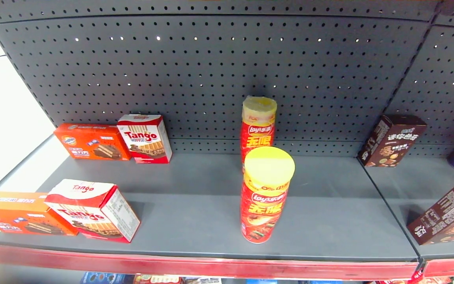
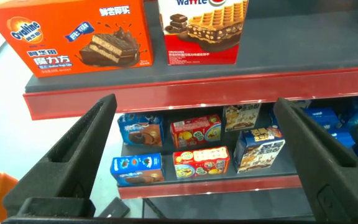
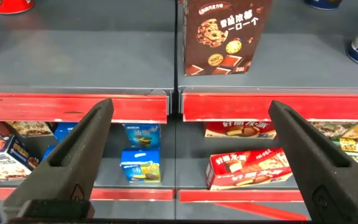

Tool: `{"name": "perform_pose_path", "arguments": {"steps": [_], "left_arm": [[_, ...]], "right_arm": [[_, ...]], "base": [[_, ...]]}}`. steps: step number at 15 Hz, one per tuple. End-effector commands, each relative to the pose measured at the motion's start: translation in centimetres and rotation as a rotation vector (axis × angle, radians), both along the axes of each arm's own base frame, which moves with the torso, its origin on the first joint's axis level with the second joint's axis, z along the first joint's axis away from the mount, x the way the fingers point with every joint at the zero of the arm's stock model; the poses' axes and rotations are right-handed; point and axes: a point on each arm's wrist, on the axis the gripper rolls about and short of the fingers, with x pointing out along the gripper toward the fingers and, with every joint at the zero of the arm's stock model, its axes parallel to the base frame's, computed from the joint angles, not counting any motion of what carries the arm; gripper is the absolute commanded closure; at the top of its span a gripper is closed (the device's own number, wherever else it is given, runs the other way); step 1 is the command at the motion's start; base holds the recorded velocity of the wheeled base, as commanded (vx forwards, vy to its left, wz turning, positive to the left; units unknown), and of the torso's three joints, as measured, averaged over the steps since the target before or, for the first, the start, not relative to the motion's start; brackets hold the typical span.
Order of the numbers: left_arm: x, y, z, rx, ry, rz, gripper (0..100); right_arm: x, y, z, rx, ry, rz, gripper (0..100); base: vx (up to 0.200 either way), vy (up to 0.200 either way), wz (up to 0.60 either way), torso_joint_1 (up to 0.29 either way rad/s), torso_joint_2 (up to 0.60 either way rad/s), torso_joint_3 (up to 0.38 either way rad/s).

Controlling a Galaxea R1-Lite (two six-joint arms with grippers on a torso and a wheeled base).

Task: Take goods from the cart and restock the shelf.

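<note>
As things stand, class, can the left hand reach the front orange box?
Probably yes: the left hand is open below the orange box with nothing between them, though it must first rise above the red shelf edge.

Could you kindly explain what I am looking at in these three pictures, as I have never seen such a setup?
This is a two-armed robot restocking a shop shelf. The large picture comes from its head camera, looking down at the grey shelf: two tall chip cans in the middle, orange boxes and wafer boxes to the left, brown boxes to the right. The two other pictures come from cameras on its wrists. The dark prongs are the left gripper and the right gripper, both open and holding nothing, pointed at the shelf's red front edge and the lower shelves.
</note>
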Motion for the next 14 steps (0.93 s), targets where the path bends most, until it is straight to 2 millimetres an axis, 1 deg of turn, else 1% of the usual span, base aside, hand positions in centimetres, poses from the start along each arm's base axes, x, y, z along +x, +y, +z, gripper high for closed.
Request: {"name": "perform_pose_path", "arguments": {"steps": [1,14], "left_arm": [[0.02,0.0,-0.02,0.001,0.002,0.001,0],[0.02,0.0,-0.02,0.001,0.002,-0.001,0]], "right_arm": [[0.03,0.0,0.0,0.0,0.004,0.001,0],[0.03,0.0,0.01,0.001,0.003,0.005,0]], "base": [[0.0,0.0,0.0,0.0,0.0,0.0],[0.0,0.0,0.0,0.0,0.0,0.0]]}}
